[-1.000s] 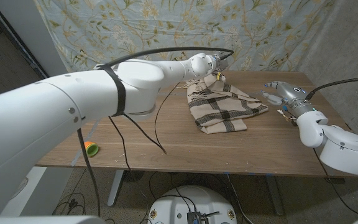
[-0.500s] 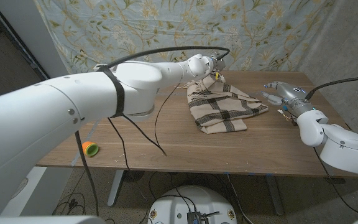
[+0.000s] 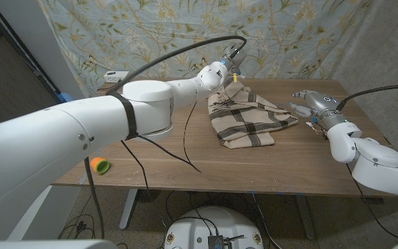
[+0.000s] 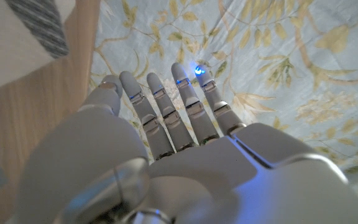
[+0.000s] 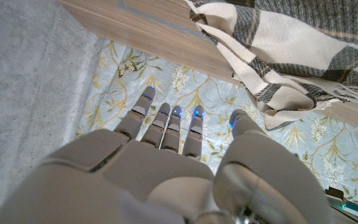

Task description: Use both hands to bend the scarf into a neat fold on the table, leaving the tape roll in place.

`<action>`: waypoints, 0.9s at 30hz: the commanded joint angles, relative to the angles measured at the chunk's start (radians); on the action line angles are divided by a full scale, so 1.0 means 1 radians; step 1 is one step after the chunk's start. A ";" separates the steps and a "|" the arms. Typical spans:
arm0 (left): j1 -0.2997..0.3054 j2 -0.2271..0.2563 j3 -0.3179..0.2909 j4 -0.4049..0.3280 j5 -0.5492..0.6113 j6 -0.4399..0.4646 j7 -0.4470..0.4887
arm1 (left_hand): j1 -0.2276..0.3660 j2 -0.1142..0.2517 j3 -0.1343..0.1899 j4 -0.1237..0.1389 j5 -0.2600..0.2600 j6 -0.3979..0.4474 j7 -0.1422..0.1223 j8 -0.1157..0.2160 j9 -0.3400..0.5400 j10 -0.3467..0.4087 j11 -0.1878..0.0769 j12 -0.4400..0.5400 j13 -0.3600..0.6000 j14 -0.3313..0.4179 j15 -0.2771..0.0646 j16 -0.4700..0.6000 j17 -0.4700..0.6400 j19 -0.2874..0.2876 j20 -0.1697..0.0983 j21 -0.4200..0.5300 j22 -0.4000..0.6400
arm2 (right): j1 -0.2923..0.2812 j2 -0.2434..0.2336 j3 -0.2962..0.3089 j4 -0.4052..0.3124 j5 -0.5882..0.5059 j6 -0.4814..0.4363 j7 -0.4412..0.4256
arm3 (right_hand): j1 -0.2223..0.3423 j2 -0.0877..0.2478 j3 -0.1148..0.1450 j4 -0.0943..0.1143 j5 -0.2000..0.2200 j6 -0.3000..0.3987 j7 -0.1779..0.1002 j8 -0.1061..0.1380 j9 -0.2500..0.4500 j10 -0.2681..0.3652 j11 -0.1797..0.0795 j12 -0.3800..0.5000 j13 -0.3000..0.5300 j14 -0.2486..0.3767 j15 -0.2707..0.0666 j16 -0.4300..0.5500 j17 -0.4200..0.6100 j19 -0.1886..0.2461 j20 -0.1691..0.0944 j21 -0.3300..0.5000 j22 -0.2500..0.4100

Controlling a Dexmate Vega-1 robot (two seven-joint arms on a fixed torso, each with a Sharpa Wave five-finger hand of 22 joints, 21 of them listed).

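The beige plaid scarf [image 3: 246,117] lies bunched in a rough fold at the middle of the wooden table [image 3: 185,152]. My left hand [image 3: 225,70] hovers above the scarf's far left corner near the backdrop; in the left wrist view its fingers [image 4: 166,106] are straight and apart, holding nothing, with a scarf corner [image 4: 23,31] beside them. My right hand [image 3: 311,104] sits just right of the scarf's right end, fingers [image 5: 166,124] spread and empty, the scarf [image 5: 291,43] in front of them. A small orange and green roll [image 3: 101,165] rests near the table's left front edge.
A floral cloth backdrop [image 3: 185,28] hangs right behind the table's far edge. A small white object [image 3: 116,75] sits at the back left. The left arm's black cable [image 3: 185,149] droops over the table to the left of the scarf.
My left hand has risen off the scarf's far corner and drawn back towards the backdrop. The right hand and the scarf have hardly moved.
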 commanded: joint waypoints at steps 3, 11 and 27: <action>0.076 0.462 -0.161 -0.821 0.100 0.210 -0.084 | -0.076 0.007 -0.009 0.024 -0.046 -0.050 0.025 -0.073 -0.078 0.023 0.027 0.022 0.026 0.056 -0.118 0.017 0.036 -0.004 0.022 0.030 0.013 | 0.027 0.007 -0.031 -0.029 -0.041 -0.030 0.014 | 0.008 0.001 0.000 -0.008 0.000 0.007 -0.005 -0.003 0.001 0.007 -0.008 -0.002 0.000 0.012 -0.026 0.002 0.003 0.007 0.004 -0.003 0.000; 0.085 0.568 -0.211 -0.975 0.277 0.133 -0.411 | -0.167 -0.088 -0.030 0.007 -0.008 0.105 0.004 -0.063 -0.159 -0.066 -0.003 -0.009 0.061 -0.172 -0.111 -0.105 0.043 -0.220 0.093 -0.035 0.003 | 0.055 0.019 -0.060 -0.036 -0.074 -0.048 0.027 | 0.008 0.003 0.000 -0.009 -0.001 0.007 -0.006 -0.003 0.001 0.009 -0.009 -0.001 0.000 0.014 -0.027 0.004 0.004 0.010 0.004 -0.002 0.000; 0.124 0.562 -0.369 -0.927 0.337 -0.238 -0.627 | -0.219 -0.222 -0.152 0.008 0.070 -0.276 -0.059 -0.354 -0.166 -0.365 0.035 -0.129 0.040 -0.477 0.000 -0.155 -0.020 -0.294 0.137 -0.119 -0.005 | 0.061 0.023 -0.061 -0.051 -0.091 -0.049 0.041 | 0.006 0.005 -0.003 -0.009 -0.003 0.010 -0.005 -0.003 0.001 0.011 -0.009 -0.001 0.000 0.017 -0.026 0.009 0.007 0.013 0.004 -0.003 0.000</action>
